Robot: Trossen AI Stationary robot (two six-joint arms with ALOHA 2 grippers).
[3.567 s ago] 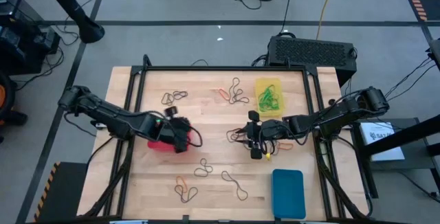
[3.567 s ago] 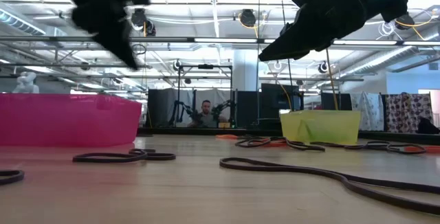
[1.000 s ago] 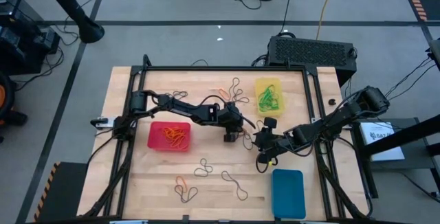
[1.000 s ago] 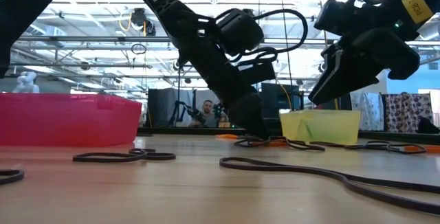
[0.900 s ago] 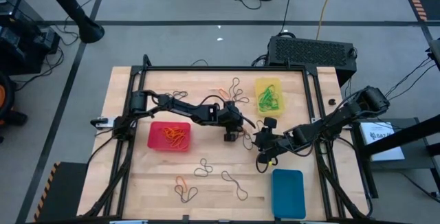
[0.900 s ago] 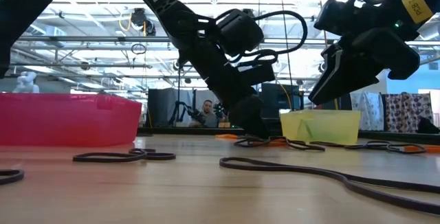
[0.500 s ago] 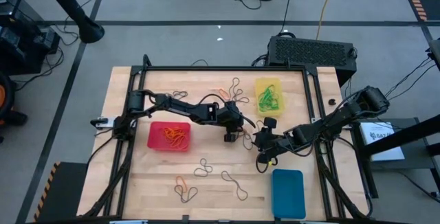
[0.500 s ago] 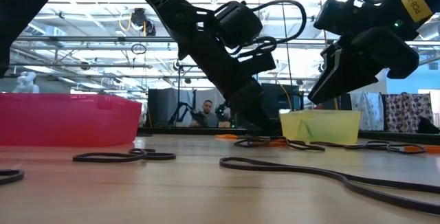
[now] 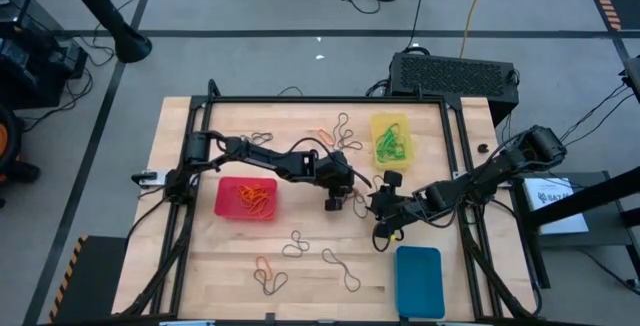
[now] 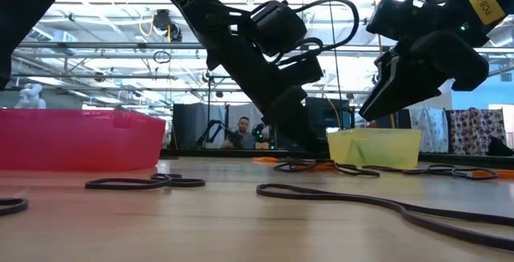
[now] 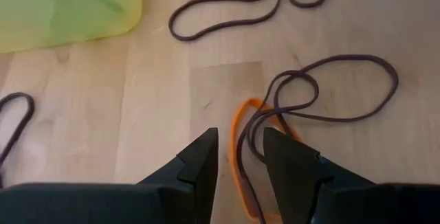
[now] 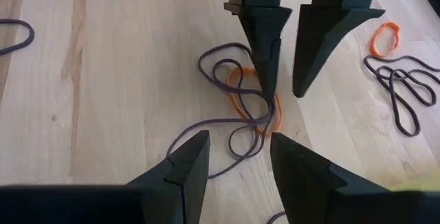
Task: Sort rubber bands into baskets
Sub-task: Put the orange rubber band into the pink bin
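Left hand spread, hovering over an orange rubber band tangled with dark bands mid-table; right hand spread, waiting just beside.

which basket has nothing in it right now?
The blue basket, at the table's near right edge. The red basket holds orange bands and the yellow basket holds green ones; the blue one shows only bare plastic.

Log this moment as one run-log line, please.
left gripper: open, straddling orange band tangled with dark bands | right gripper: open, hovering nearby | red basket: orange bands inside
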